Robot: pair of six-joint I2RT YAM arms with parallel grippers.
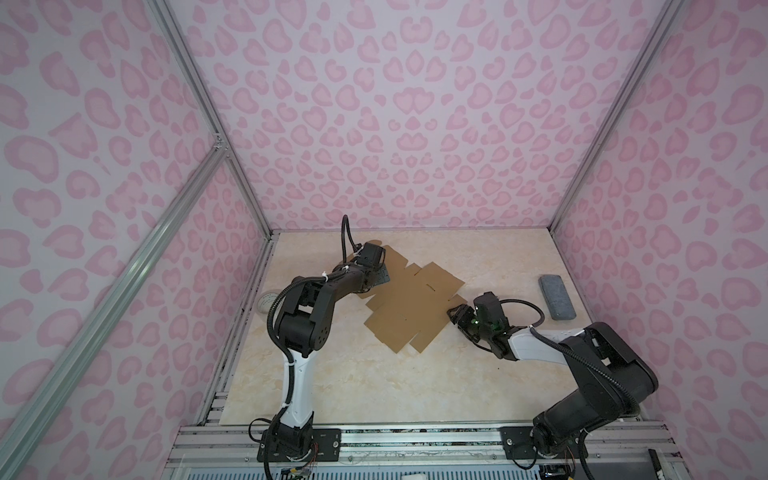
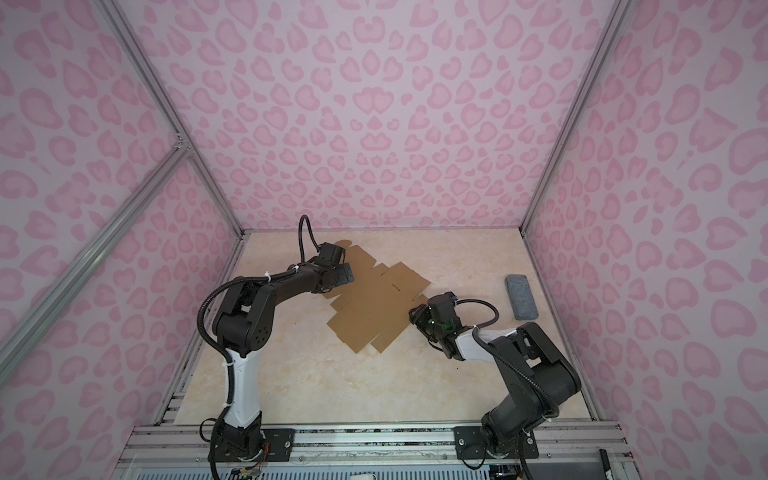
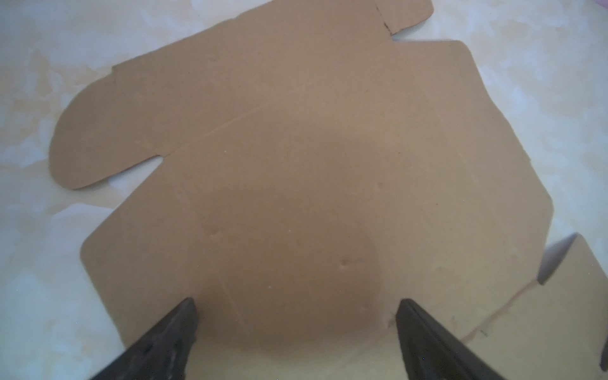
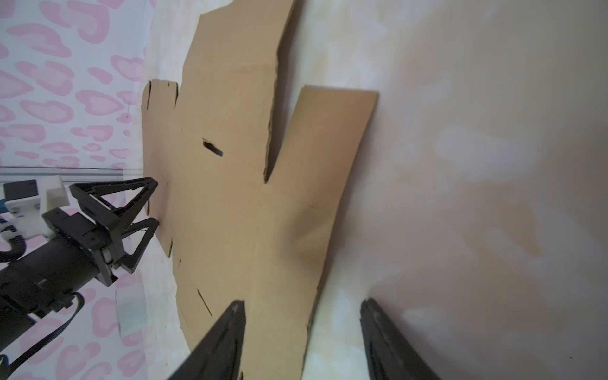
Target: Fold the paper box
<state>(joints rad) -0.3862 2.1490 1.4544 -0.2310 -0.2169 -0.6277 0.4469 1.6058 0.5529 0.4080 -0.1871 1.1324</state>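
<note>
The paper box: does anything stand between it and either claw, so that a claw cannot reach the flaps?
Nothing visible does. The left claw is open directly over the paper box, and the right claw is open at one flap's edge. The grey block lies apart from both.

You face a lab robot cell: pink-patterned panels (image 1: 415, 124) on aluminium posts (image 1: 198, 95) box in a marbled tabletop (image 1: 374, 374), and the left arm (image 1: 297, 374) and right arm (image 1: 598, 374) bolt to a rail (image 1: 415, 442) at the bottom edge.

Both low: left pincer (image 3: 296, 301) spread wide, angled down; right pincer (image 4: 303, 302) parted, rolled sideways.
</note>
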